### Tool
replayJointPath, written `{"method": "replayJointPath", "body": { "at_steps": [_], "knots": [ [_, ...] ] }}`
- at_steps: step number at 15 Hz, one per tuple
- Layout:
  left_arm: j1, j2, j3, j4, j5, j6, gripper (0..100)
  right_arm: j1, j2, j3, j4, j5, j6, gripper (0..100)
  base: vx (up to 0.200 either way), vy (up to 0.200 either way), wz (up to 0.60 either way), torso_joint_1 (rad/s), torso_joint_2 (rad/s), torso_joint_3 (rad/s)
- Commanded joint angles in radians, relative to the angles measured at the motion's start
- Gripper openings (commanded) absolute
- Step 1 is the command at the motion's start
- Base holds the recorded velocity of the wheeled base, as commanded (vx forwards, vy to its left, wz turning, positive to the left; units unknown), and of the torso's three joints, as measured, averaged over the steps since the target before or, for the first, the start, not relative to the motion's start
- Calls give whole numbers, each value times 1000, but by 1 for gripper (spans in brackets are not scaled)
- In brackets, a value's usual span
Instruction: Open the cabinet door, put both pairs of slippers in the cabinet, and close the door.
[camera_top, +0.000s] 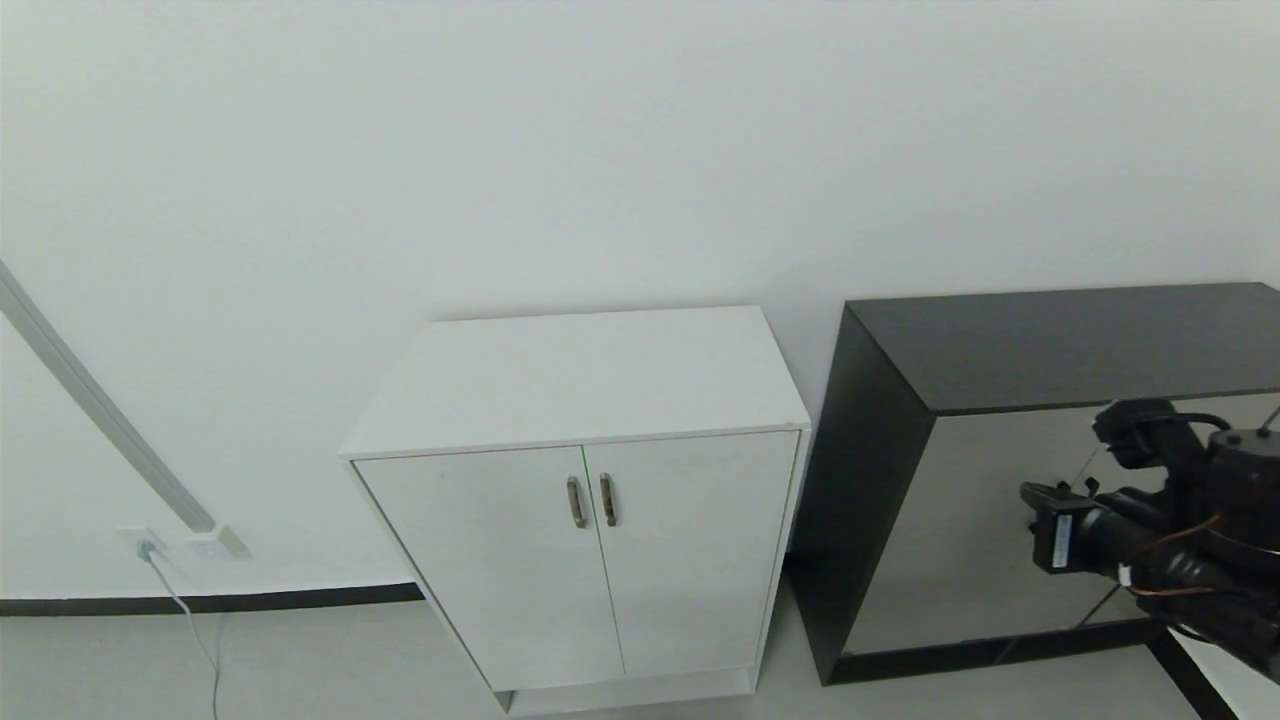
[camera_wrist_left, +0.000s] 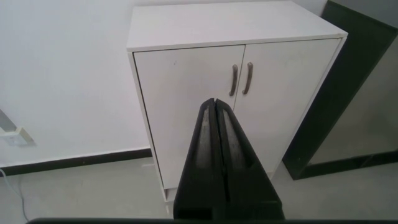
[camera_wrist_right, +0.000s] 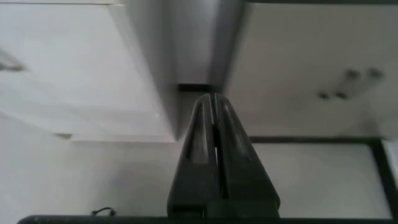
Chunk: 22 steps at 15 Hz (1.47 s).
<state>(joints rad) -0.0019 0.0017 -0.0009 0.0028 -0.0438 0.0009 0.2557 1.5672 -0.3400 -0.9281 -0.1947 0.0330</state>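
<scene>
The white cabinet (camera_top: 580, 380) stands against the wall with both doors shut, its two metal handles (camera_top: 592, 500) side by side at the middle. In the left wrist view my left gripper (camera_wrist_left: 215, 102) is shut and empty, held in front of the cabinet (camera_wrist_left: 186, 81) and below the level of its handles (camera_wrist_left: 241, 78). My right gripper (camera_wrist_right: 215, 98) is also shut and empty, facing the gap between the white cabinet's side (camera_wrist_right: 74, 74) and the dark cabinet. My right arm (camera_top: 1150, 530) is at the head view's right edge.
A black cabinet (camera_top: 1060, 340) with a grey front (camera_top: 990, 530) stands right of the white one. A wall socket with a cable (camera_top: 148, 548) and a slanted cable duct (camera_top: 100, 410) are at the left. Bare floor (camera_top: 300, 660) lies in front.
</scene>
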Motion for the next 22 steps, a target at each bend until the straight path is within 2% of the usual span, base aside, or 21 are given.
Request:
{"method": "replayJointPath", "body": {
  "at_steps": [1,2,4,8,13,17,22],
  "knots": [
    [0,1,1,-1,-1,-1,0,-93,-141,59,34,0,-38,0,0,0,0,0,0,0],
    [0,1,-1,0,1,-1,0,-131,-208,73,78,0,-62,0,0,0,0,0,0,0],
    [0,1,1,0,-1,1,0,-150,-316,73,175,1,-65,0,0,0,0,0,0,0],
    [0,1,-1,0,-1,-1,0,-147,-575,82,440,11,-65,0,0,0,0,0,0,0],
    [0,1,1,0,-1,-1,0,-147,-846,82,765,75,-65,0,0,0,0,0,0,0],
    [0,1,-1,0,-1,1,0,-147,-1043,91,885,84,-65,0,0,0,0,0,0,0],
    [0,1,-1,0,-1,-1,0,-141,-1224,105,939,93,-64,0,0,0,0,0,0,0]
  ]
}}
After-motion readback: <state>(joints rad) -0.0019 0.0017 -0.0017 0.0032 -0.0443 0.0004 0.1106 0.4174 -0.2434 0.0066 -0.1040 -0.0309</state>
